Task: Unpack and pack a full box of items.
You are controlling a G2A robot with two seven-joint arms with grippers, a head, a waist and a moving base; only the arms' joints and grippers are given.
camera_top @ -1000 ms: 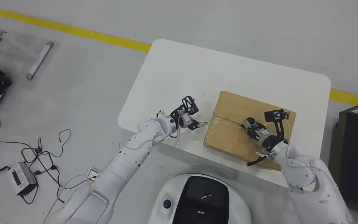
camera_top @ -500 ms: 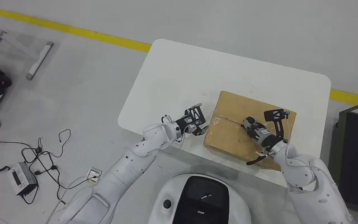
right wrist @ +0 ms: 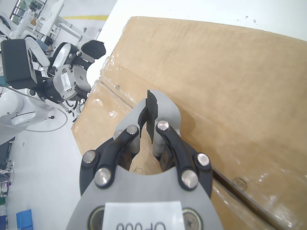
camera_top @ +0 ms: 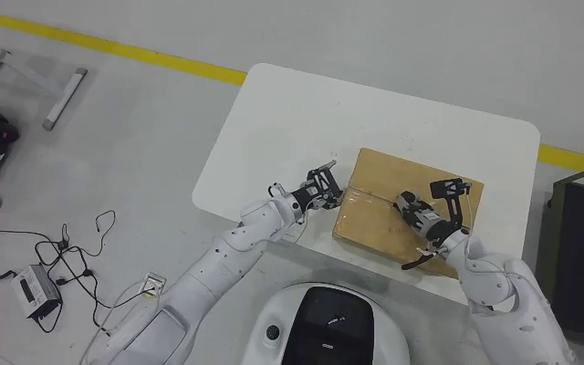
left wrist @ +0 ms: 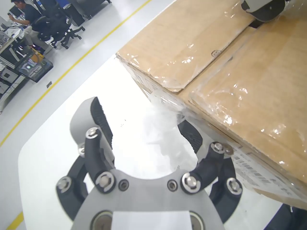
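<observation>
The brown cardboard box (camera_top: pixel 383 182) lies flat by the table's (camera_top: pixel 274 128) near edge, flaps closed, seam sealed with clear tape (left wrist: pixel 168 65).

One cardboard box (camera_top: pixel 392 173) is counted, one white table (camera_top: pixel 301 119) under it (just the one!), and two grippers are tallied: left gripper (left wrist: pixel 144 118), right gripper (right wrist: pixel 148 111).

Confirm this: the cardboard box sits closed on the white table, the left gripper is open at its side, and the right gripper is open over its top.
Wrong on the right gripper: it is shut, not open, as the right wrist view shows. The cardboard box does sit closed on the white table, left gripper open at its side.
</observation>
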